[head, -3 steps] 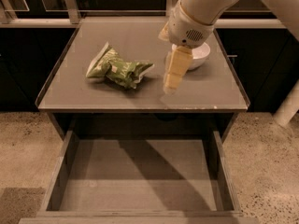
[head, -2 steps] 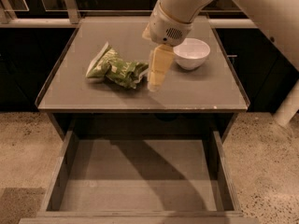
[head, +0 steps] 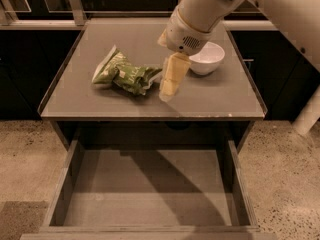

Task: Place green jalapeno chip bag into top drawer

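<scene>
So the green jalapeno chip bag (head: 125, 75) is lying crumpled on the tabletop (head: 210, 96), left of the white bowl (head: 207, 59), not picked up yet. The gripper (head: 167, 91) hangs pointed down just beside the bag's right end, carrying nothing (can't tell how wide it's set from this angle), probably lined up to grab that end. The top drawer (head: 145, 194) sits pulled out under the table's front edge, presumably so the bag can drop straight in.

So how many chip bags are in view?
1: the green jalapeno chip bag, left of centre on the table, just left of the end effector. The top drawer holds none.
</scene>
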Available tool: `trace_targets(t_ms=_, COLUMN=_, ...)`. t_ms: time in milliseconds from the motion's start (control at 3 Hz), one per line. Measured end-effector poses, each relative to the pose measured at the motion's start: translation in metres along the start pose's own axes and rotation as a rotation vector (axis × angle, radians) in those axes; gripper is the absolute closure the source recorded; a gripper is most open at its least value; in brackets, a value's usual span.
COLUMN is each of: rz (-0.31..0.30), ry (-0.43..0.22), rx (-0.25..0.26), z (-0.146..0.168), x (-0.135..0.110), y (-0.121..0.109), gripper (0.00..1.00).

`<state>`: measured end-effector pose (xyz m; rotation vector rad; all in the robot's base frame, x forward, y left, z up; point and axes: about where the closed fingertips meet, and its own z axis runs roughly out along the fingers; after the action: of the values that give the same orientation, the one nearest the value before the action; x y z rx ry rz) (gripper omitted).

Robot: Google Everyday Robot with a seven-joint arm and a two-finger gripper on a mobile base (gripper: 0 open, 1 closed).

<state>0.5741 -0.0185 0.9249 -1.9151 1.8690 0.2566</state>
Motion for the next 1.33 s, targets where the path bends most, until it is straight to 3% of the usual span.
trace_targets(t_ms=1000, rz=0.097, ry=-0.228, rx=0.058, z=0.037, x=-0.028, y=-0.074, gripper=0.00)
trace_targets(t_ms=1333, rz=0.109, ry=-0.276, rx=0.029, z=0.056, x=-0.040, y=-0.086, gripper=0.00)
